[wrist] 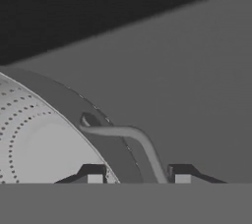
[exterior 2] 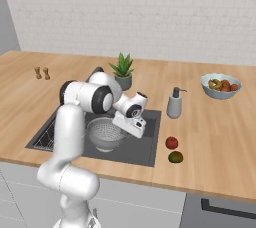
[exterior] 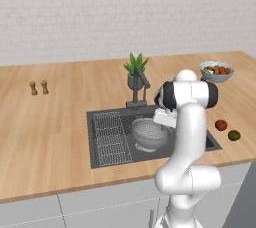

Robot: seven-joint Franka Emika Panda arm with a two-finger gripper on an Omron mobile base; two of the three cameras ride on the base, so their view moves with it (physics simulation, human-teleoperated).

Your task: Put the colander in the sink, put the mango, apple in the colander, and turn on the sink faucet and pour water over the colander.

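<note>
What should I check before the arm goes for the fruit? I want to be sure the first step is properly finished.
1. Colander inside the sink, upright: ok.
2. Hand free of the colander: not ok; in the hand view the rim and loop handle sit between the fingertips, which stand slightly apart.
3. Apple and mango on the counter right of the sink, unobstructed: ok.
4. Colander empty, ready for fruit: ok.
5. Sink faucet off, no water visible: ok.
6. Soap dispenser away from the fruit: ok.
</note>
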